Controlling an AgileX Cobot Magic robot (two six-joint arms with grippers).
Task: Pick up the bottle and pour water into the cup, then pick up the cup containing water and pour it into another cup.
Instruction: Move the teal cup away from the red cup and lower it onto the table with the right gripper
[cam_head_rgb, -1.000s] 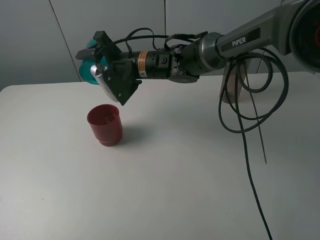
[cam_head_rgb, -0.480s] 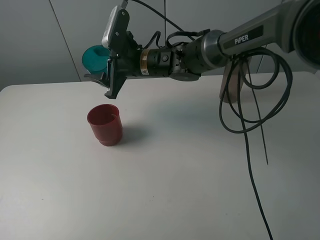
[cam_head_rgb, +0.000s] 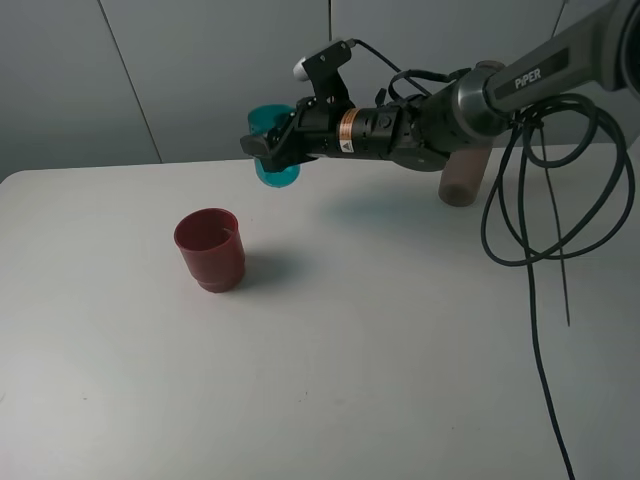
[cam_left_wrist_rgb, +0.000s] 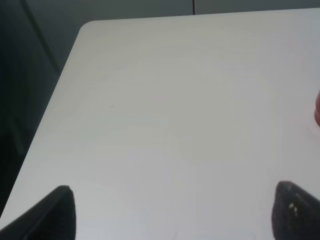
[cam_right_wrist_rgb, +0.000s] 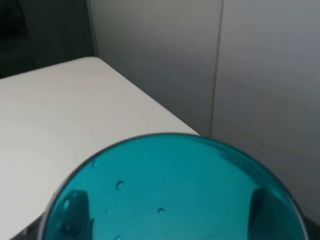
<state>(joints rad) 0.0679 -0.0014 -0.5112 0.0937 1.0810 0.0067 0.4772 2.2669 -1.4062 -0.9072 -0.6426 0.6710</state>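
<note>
My right gripper (cam_head_rgb: 271, 147) is shut on the teal cup (cam_head_rgb: 277, 173) and holds it in the air, close to upright, to the right of and behind the red cup (cam_head_rgb: 210, 250). The red cup stands upright on the white table (cam_head_rgb: 330, 340). In the right wrist view I look into the teal cup (cam_right_wrist_rgb: 175, 195), with droplets on its inside and my dark fingers (cam_right_wrist_rgb: 75, 210) showing through its wall. The grey-brown bottle (cam_head_rgb: 462, 178) stands at the back right, half hidden behind the right arm. My left gripper (cam_left_wrist_rgb: 177, 212) is open over bare table, beside a red sliver (cam_left_wrist_rgb: 317, 111).
Black cables (cam_head_rgb: 540, 250) loop down from the right arm over the table's right side. A grey wall (cam_head_rgb: 200, 70) runs behind the table's far edge. The left wrist view shows the table's left edge and corner (cam_left_wrist_rgb: 82, 32).
The right gripper has turned the teal cup back from tipped over the red cup to nearly upright. It has carried the cup to the right, away from the red cup.
</note>
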